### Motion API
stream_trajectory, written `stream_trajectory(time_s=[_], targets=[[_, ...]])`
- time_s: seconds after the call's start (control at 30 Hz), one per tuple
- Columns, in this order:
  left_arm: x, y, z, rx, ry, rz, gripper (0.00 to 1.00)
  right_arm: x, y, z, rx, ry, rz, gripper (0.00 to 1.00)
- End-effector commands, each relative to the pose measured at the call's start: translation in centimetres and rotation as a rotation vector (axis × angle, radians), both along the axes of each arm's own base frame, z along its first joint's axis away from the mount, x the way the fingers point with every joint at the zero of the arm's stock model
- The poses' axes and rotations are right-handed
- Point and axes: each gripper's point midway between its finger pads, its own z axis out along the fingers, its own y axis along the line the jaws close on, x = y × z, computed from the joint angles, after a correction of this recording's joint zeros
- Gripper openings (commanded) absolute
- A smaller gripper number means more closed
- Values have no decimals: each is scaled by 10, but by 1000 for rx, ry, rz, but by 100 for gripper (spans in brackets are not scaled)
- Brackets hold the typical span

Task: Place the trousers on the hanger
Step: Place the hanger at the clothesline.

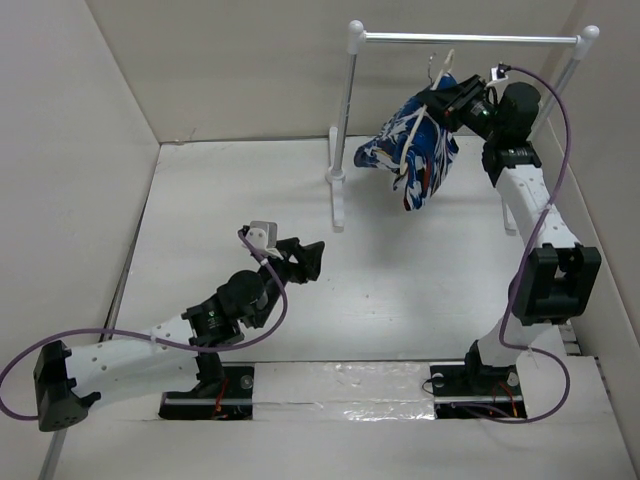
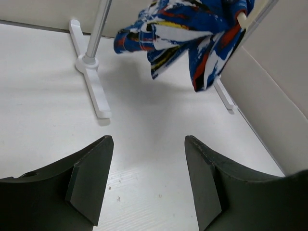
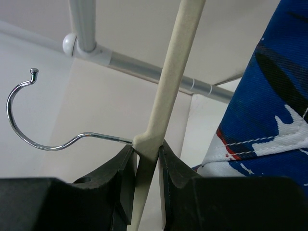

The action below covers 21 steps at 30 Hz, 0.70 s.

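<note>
The blue patterned trousers (image 1: 415,152) hang draped over the cream-white hanger (image 3: 169,86), held up in the air below the rack's crossbar. My right gripper (image 3: 147,156) is shut on the hanger at the base of its metal hook (image 3: 29,120); the hook points toward the crossbar without touching it. The trousers also show in the left wrist view (image 2: 192,33) and the right wrist view (image 3: 269,106). My left gripper (image 1: 305,258) is open and empty, well above the table, its fingers (image 2: 89,183) partly apart.
A white-poled rack with a metal crossbar (image 1: 470,39) stands at the back; its left pole (image 1: 345,110) has a flat foot (image 2: 91,77) on the table. Cardboard walls (image 1: 60,150) enclose the white table (image 1: 400,290) on the left, back and right.
</note>
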Motion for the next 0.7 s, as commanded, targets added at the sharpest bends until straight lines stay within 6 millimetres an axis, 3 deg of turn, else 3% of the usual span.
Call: stream_trajectory(time_s=[0.0,0.07,0.1,0.23,0.3,0.33,0.67], targets=[[-4,-11,-1,-37,-17,-63,58,-19,-12,100,11,-298,10,0],[-3,-15,-6,-30,-13,-66,58,-6,-21,95,14,-279,-4,0],[-2,-16,-7,-23,-9,-68,58,-6,-21,104,12,-296,-4,0],[-3,-23,-12,-16,5,-88,58,7,-31,113,28,-298,-18,0],[-3,-26,-15,-9,7,-95,58,22,-38,107,36,-267,-34,0],[-3,-26,-15,-6,10,-97,58,22,-38,116,37,-282,-33,0],[-3,-28,-17,-5,13,-102,58,62,-58,107,50,-235,-73,0]])
